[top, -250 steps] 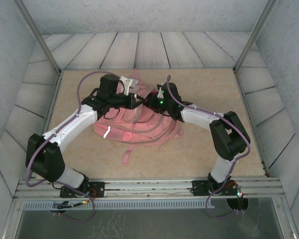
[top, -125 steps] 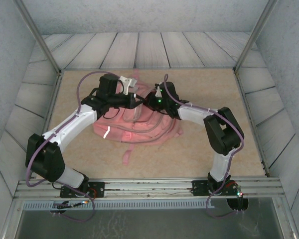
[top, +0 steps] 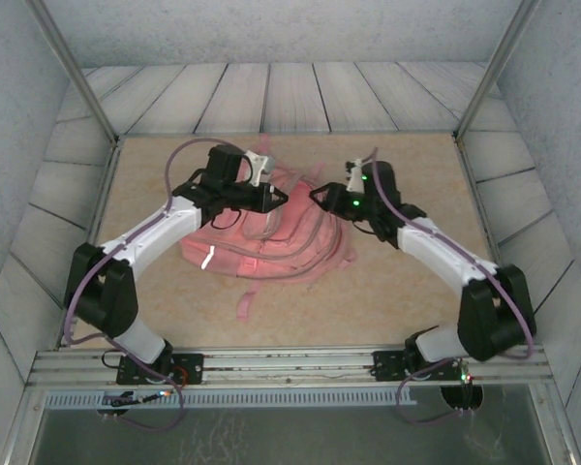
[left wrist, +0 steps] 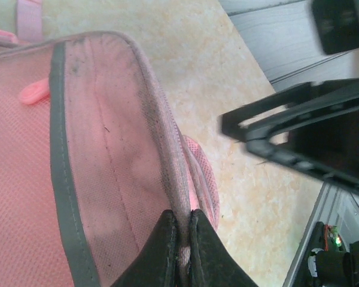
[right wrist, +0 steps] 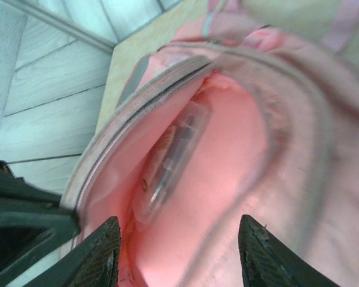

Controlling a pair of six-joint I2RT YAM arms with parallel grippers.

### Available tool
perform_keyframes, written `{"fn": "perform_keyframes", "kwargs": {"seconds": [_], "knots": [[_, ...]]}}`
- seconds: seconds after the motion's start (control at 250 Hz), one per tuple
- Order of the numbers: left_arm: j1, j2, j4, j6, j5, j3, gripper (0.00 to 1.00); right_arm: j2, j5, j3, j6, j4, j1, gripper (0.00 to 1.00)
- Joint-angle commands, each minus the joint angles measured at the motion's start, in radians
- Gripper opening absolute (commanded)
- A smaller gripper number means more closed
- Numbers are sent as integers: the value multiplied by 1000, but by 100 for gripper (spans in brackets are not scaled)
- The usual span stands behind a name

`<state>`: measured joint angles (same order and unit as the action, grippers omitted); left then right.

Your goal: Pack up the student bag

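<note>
The tan table (top: 407,300) carries the big pink fabric student bag (top: 271,242), which lies flat in the middle, a bit nearer the far edge. The left gripper (left wrist: 182,218) is pressed together on the bag's open edge and lifts it. The right gripper (top: 316,193) is spread and holds nothing. A small clear flat case (right wrist: 170,158) lies inside, so I think packing is partly done and the bag is not yet zipped. A second ago the right gripper was over the bag; now it has moved a little to the right, still over the bag.
</note>
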<state>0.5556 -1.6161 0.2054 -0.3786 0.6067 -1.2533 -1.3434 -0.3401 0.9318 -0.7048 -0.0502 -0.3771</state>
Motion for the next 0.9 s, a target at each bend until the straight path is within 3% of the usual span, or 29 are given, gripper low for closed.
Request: {"fn": "perform_keyframes", "kwargs": {"seconds": [0.0, 0.124, 0.236, 0.332, 0.404, 0.524, 0.663, 0.895], "knots": [[37, -70, -78, 74, -80, -78, 0, 81, 44, -55, 115, -178, 40, 54], [96, -185, -72, 116, -199, -182, 0, 122, 33, -99, 137, -195, 91, 54], [115, -300, -48, 101, -197, -313, 4, 121, -2, -113, 151, -184, 98, 54], [122, -348, -32, 111, -182, -373, 17, 110, -66, -123, 182, -154, 99, 54], [121, -335, -21, 140, -196, -362, 33, 98, -129, -127, 210, -133, 97, 53], [114, -261, 60, 265, -310, -308, 52, 89, -200, -141, 243, -74, 71, 51], [62, -153, 171, 295, -418, -233, 58, 58, -108, -106, 273, -81, -20, 50], [5, 33, 138, 135, -466, 10, 60, -92, 121, 10, 186, -151, -171, 51]]}}
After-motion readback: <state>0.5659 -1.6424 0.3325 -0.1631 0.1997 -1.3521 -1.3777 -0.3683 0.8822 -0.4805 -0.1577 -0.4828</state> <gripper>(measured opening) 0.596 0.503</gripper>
